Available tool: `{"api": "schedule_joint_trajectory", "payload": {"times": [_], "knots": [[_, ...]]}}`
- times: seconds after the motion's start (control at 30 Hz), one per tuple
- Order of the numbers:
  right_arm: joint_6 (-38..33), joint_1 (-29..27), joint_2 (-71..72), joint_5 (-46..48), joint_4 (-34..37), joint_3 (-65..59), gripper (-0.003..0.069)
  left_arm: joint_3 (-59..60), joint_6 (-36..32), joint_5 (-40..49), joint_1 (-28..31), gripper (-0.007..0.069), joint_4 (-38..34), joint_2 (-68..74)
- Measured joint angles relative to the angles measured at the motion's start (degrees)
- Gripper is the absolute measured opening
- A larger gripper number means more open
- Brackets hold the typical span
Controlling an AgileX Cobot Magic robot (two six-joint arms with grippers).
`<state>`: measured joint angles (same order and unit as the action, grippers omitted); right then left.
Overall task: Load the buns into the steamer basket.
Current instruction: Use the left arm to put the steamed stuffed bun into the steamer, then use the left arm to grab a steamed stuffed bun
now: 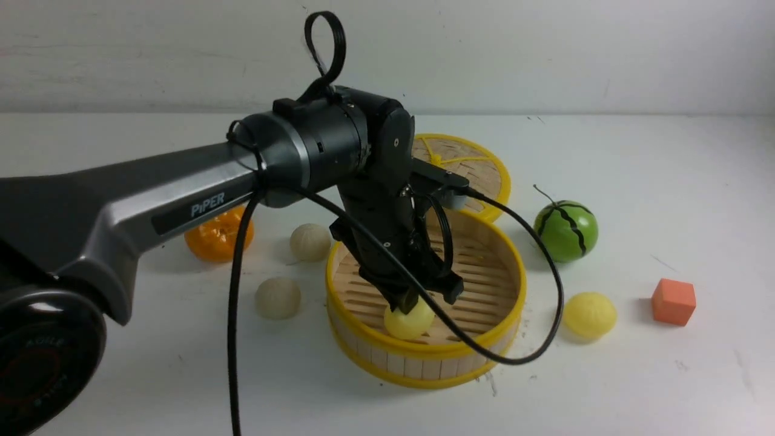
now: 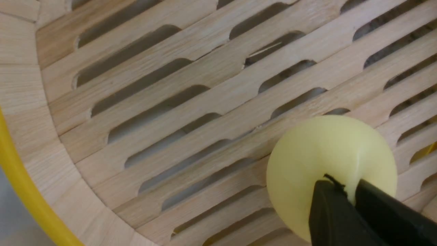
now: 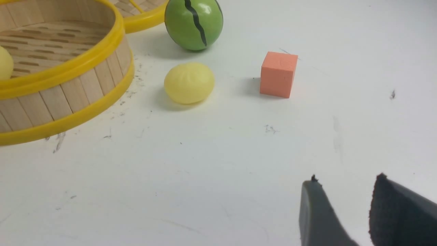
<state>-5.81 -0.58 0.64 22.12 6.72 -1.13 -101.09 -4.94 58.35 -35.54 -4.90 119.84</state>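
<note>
The steamer basket [image 1: 424, 363] stands mid-table, and my left gripper [image 1: 418, 303] reaches down into it. Its fingers pinch a pale yellow bun [image 1: 410, 321] that sits on the slatted floor by the basket's near wall. In the left wrist view the gripper [image 2: 351, 186] squeezes a ridge of this bun [image 2: 324, 150] over the basket floor [image 2: 205, 102]. A second yellow bun [image 1: 589, 313] lies on the table right of the basket. Two cream buns [image 1: 310, 241] [image 1: 277, 297] lie to its left. My right gripper [image 3: 346, 179] hangs open and empty above bare table, short of that yellow bun [image 3: 188, 82] and the basket [image 3: 68, 68].
The woven lid [image 1: 478, 169] lies flat behind the basket. A green watermelon ball [image 1: 566, 230] and an orange-red cube [image 1: 673, 301] sit at the right. An orange [image 1: 218, 236] lies partly behind my left arm. A black cable loops over the basket's right rim.
</note>
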Motion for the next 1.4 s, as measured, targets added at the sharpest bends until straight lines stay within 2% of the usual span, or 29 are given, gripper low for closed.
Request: {"api": "schedule_joint_trajectory", "payload": {"times": [0.1, 0.17, 0.2, 0.27, 0.33, 0.43, 0.53, 0.57, 0.63, 0.67, 0.73, 0.8, 0.97, 1.17, 1.3, 1.4], "knots": [[0.0, 0.0, 0.0, 0.0, 0.0, 0.0, 0.0241, 0.0, 0.46, 0.0, 0.0, 0.021, -0.27, -0.07], [0.0, 0.0, 0.0, 0.0, 0.0, 0.0, 0.0241, -0.06, 0.94, 0.0, 0.0, 0.0258, -0.46, -0.38], [0.0, 0.0, 0.0, 0.0, 0.0, 0.0, 0.0241, -0.06, 2.1, 0.37, 0.0, 0.0329, -0.51, -1.13], [0.0, 0.0, 0.0, 0.0, -0.06, 0.0, 0.0241, -0.06, 3.27, 1.46, 0.0, 0.0389, -0.35, -2.81], [0.0, 0.0, 0.0, 0.0, -0.06, 0.0, 0.0241, -0.06, 4.08, 2.22, 0.0, 0.0414, 0.43, -4.73], [0.0, 0.0, 0.0, 0.0, 0.0, 0.0, 0.0241, -0.06, 6.57, 6.41, 0.29, 0.0379, 8.02, -10.66], [0.0, 0.0, 0.0, 0.0, 0.0, 0.0, 0.0241, 0.24, 8.57, 8.88, 2.52, 0.0272, 13.91, -13.92], [0.0, 0.0, 0.0, 0.0, 0.0, 0.0, 0.0241, 0.52, 9.39, 9.55, 4.22, 0.0213, 14.79, -14.29], [0.0, 0.0, 0.0, 0.0, 0.0, 0.0, 0.0241, 0.89, 10.16, 9.93, 5.79, 0.0165, 14.86, -14.36], [0.0, 0.0, 0.0, 0.0, 0.0, 0.0, 0.0241, 1.9, 11.01, 10.05, 8.38, 0.0092, 13.86, -13.95], [0.0, 0.0, 0.0, 0.0, 0.0, 0.0, 0.0241, 3.48, 11.24, 9.86, 10.98, 0.003, 12.29, -12.91], [0.0, 0.0, 0.0, 0.0, 0.0, 0.0, 0.0241, 5.18, 10.72, 8.7, 13.26, -0.0004, 10.17, -10.86], [0.0, 0.0, 0.0, 0.0, 0.0, 0.0, 0.0241, 5.79, 10.37, 5.17, 15.29, 0.0015, 9.23, -6.57], [0.0, 0.0, 0.0, 0.0, -0.1, 0.0, 0.0241, 5.83, 10.18, 2.21, 15.49, 0.0175, 7.5, -3.62], [0.0, 0.0, 0.0, 0.0, 0.0, 0.0, 0.0241, 5.83, 10.13, 0.52, 15.49, 0.0248, 7.41, -2.72], [0.0, 0.0, 0.0, 0.0, 0.0, 0.0, 0.0241, 5.83, 10.13, -0.79, 15.49, 0.0267, 7.82, -1.81]]}}
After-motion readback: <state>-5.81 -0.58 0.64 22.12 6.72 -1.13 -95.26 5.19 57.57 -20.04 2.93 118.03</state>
